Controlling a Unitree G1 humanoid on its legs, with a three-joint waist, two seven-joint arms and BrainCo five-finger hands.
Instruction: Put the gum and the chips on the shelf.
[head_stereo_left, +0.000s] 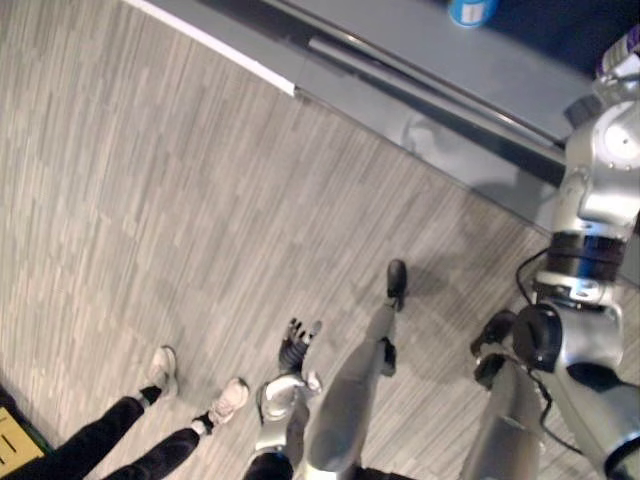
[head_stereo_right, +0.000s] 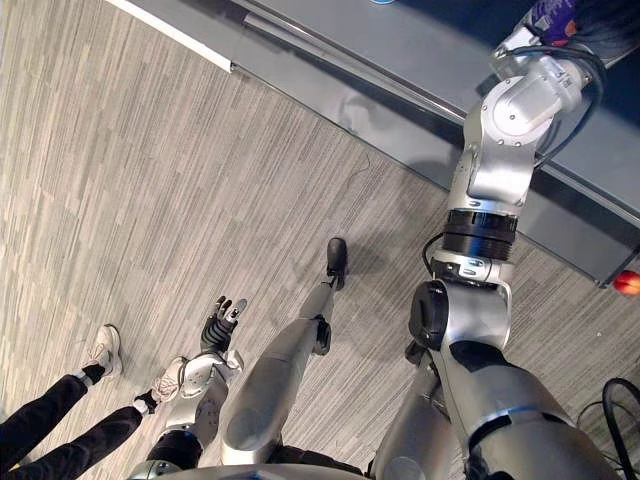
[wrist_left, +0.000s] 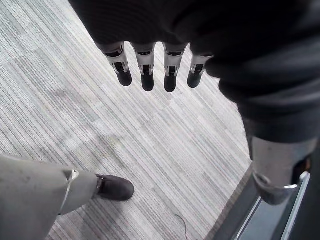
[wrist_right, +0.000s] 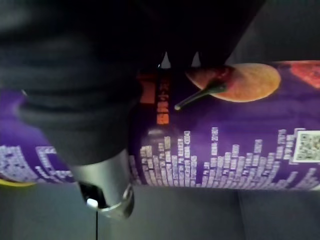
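1 item apparently up: blue tub (head_stereo_left: 472, 10) on the shelf (head_stereo_left: 420, 60). Right hand (wrist_right: 107, 175) fingers clasp the chips can (wrist_right: 225, 145), unreleased; left hand (wrist_left: 147, 70) open, empty.

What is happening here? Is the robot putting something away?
The robot's right hand is curled around a purple chips can, with the arm reaching out to the grey shelf. I cannot tell whether the can is resting on the shelf. The left hand hangs at the robot's side, fingers relaxed and holding nothing. A blue container stands on the shelf; it may be the gum. A person's legs show on the floor to the robot's left.
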